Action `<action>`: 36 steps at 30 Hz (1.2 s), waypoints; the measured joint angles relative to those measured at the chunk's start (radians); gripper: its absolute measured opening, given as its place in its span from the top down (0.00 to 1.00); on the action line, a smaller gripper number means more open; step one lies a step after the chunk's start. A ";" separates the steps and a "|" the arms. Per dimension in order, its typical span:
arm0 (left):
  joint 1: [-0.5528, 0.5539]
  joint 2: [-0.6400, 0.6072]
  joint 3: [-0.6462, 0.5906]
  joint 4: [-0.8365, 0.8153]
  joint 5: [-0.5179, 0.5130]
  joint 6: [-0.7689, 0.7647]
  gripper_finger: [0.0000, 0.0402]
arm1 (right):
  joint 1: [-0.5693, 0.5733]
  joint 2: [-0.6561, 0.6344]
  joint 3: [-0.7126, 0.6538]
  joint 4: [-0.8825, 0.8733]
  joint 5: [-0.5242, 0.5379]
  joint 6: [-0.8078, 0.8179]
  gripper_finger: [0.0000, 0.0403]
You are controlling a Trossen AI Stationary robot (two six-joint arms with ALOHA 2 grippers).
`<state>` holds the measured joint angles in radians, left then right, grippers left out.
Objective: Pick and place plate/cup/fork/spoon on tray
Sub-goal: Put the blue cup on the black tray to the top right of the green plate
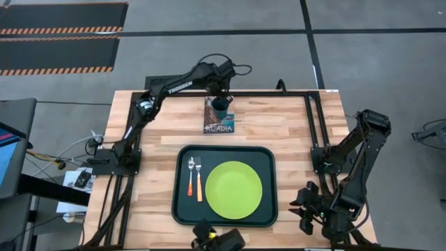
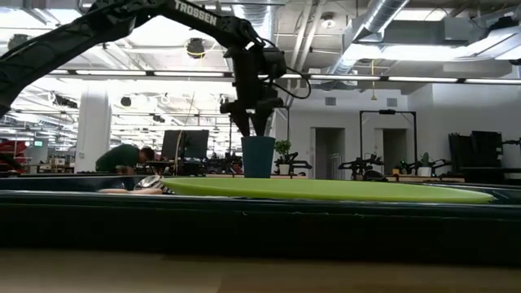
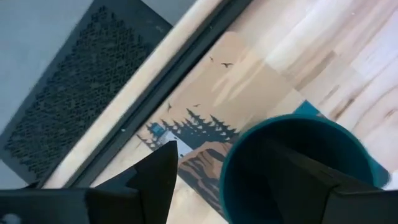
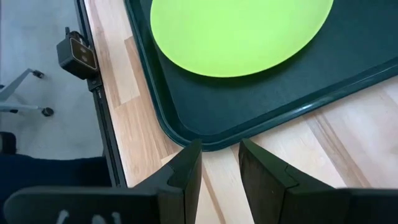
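Left gripper open astride the teal cup's rim on the Acadia book. Plate, spoon, fork on tray. Right gripper idle near the tray corner, fingers narrowly parted, empty.

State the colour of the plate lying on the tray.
Lime green; the plate shows best in the high view.

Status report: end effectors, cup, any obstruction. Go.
Left end effector straddling cup rim, one finger inside, cup atop Acadia book. Right end effector idle beside tray. No obstruction.
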<state>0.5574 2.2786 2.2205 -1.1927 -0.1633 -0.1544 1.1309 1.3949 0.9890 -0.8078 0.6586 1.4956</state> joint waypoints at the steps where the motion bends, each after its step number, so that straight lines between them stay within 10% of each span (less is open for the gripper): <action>1: 0.000 0.000 0.000 0.000 0.010 -0.002 0.45 | 0.001 0.000 0.000 0.000 0.000 0.000 0.67; 12: -0.001 0.014 -0.017 -0.014 0.019 -0.005 0.54 | 0.002 0.000 0.000 0.000 -0.001 -0.008 0.67; 21: -0.001 0.014 -0.051 0.002 0.012 0.003 0.96 | 0.001 0.000 0.000 0.005 -0.001 -0.003 0.67; 36: -0.110 -0.007 0.134 -0.056 -0.026 -0.051 1.00 | -0.007 0.000 0.000 0.030 0.008 -0.001 0.67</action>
<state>0.4470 2.2711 2.3544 -1.2485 -0.1893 -0.2053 1.1240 1.3952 0.9890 -0.7776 0.6664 1.4948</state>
